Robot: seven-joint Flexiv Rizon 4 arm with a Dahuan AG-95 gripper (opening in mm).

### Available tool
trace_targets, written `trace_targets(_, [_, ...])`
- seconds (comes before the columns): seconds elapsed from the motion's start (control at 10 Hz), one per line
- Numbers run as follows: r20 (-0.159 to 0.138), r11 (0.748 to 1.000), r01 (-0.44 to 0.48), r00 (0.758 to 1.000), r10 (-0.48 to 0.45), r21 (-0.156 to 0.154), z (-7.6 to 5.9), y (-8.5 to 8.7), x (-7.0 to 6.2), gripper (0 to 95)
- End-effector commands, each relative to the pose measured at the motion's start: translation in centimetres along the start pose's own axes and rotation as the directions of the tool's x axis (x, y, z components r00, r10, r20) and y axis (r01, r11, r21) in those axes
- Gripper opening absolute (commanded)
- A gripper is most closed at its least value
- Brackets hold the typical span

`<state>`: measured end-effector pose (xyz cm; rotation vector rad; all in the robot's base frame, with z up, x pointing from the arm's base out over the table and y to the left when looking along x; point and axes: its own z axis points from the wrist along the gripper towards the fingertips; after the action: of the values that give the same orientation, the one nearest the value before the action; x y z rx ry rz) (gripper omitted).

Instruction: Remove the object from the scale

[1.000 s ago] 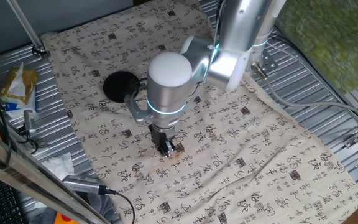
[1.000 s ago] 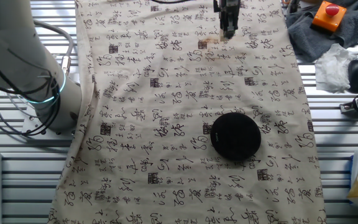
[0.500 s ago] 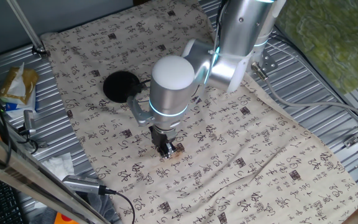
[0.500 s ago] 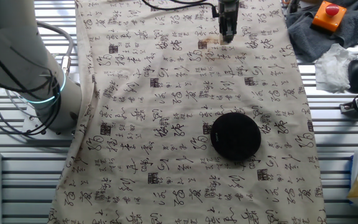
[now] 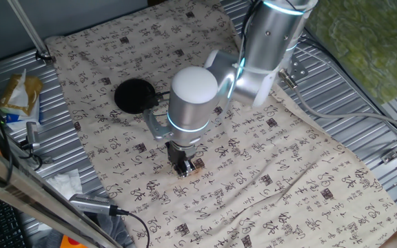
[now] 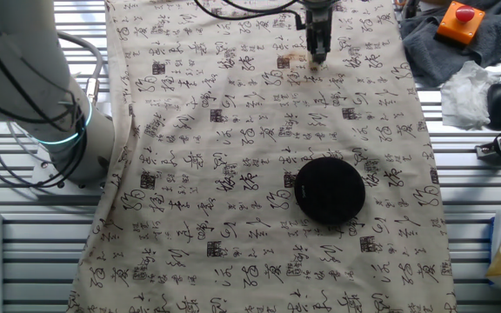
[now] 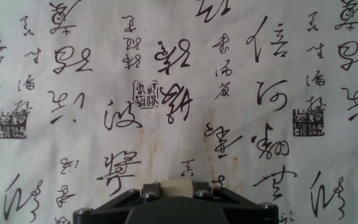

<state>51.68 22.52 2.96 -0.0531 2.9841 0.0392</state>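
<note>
The gripper (image 5: 182, 167) holds the block (image 7: 176, 188) low over the cloth (image 6: 233, 217); opening while tilted could tumble it.

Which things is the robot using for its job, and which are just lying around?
For the job:
the gripper
the little wooden block, held in the gripper
the round black scale, with nothing on it

Just lying around:
the orange box with a red button
the crumpled white tissue
the yellow packet
</note>
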Motion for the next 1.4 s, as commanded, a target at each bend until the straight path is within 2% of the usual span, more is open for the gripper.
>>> trace_targets(0.1, [-0.005, 1.0, 0.005, 1.0, -0.005, 0.002, -0.2, 0.0, 0.0, 0.0])
trace_targets(0.2, [-0.001, 1.0, 0.022, 1.0, -0.022, -0.006, -0.1, 0.0, 0.0, 38.0])
trace_targets(0.4, [0.005, 0.999, 0.039, 0.999, -0.039, -0.006, -0.1, 0.0, 0.0, 76.0])
trace_targets(0.6, [0.003, 0.998, 0.062, 0.998, -0.062, -0.007, -0.1, 0.0, 0.0, 76.0])
trace_targets(0.7, [-0.013, 0.997, 0.079, 0.997, -0.079, -0.005, -0.3, 0.0, 0.0, 76.0])
trace_targets(0.8, [-0.022, 0.995, 0.096, 0.995, -0.096, -0.004, -0.5, 0.0, -0.1, 57.0])
trace_targets(0.9, [-0.033, 0.996, 0.094, 0.995, -0.094, -0.001, -0.9, -0.1, -0.2, 19.0])
trace_targets(1.0, [-0.039, 0.996, 0.09, 0.995, -0.09, -0.003, -1.6, -0.3, -0.4, 0.0])
trace_targets(1.2, [-0.05, 0.994, 0.107, 0.993, -0.107, -0.01, -3.3, -0.7, -0.7, 0.0])
trace_targets(1.4, [-0.057, 0.996, 0.094, 0.994, -0.093, 0.002, -4.3, -0.8, -0.8, 0.0])
